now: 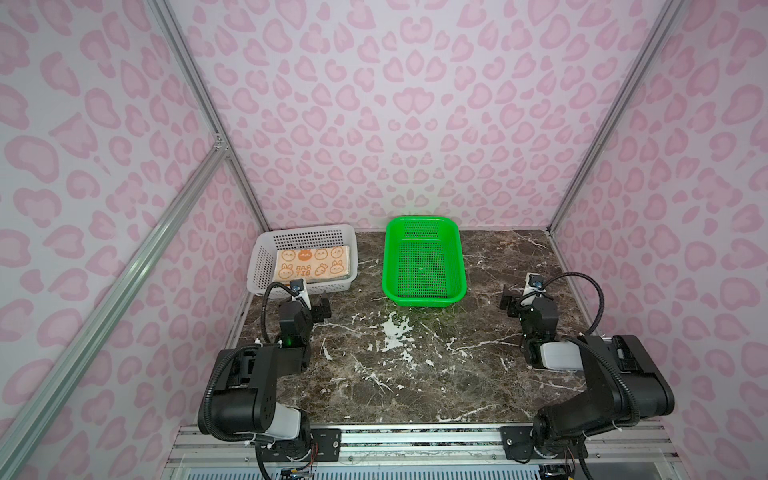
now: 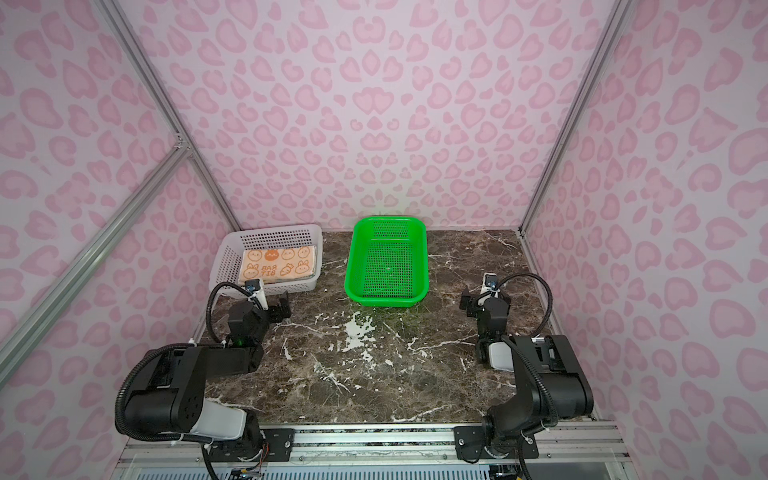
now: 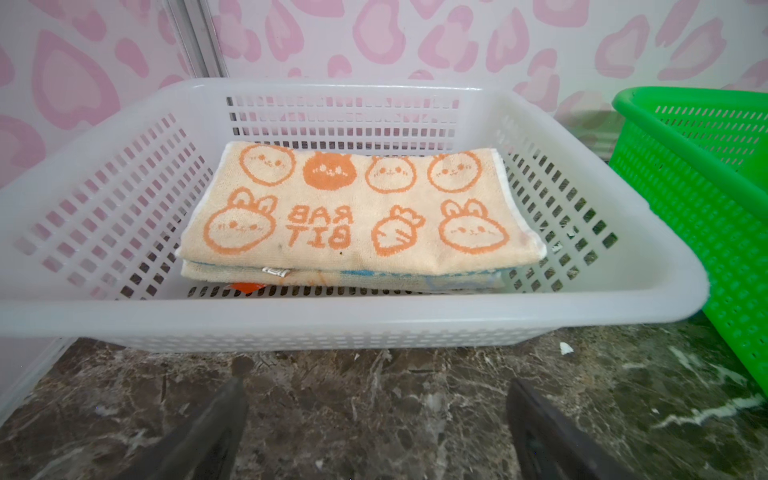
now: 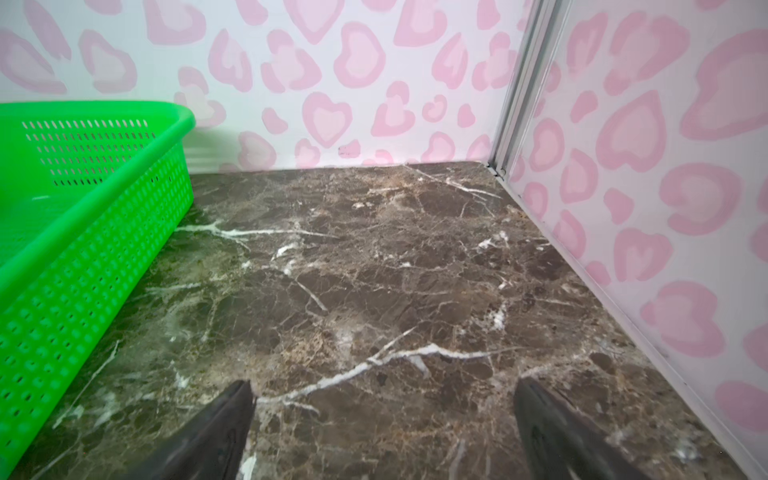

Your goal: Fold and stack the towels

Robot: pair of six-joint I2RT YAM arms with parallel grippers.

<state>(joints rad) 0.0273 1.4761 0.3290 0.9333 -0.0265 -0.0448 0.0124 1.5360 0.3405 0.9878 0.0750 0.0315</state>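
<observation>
White plastic is my worry: the left gripper [image 3: 376, 386] waits low over the marble table [image 1: 415, 374], just short of the white basket [image 3: 353, 320] and its near wall. Its jaws are wide apart and empty, so a careless push forward would likely shove the basket and skew the pile inside. The right gripper [image 4: 382, 386], jaws likewise apart and empty, is beside the green basket [image 1: 424, 297], which holds nothing. The towels [image 3: 353, 208] lie folded and stacked in the white basket. The top one is cream with orange rabbit faces and a carrot, then blue-printed cream and a sliver of orange lowest, edges not quite flush.
</observation>
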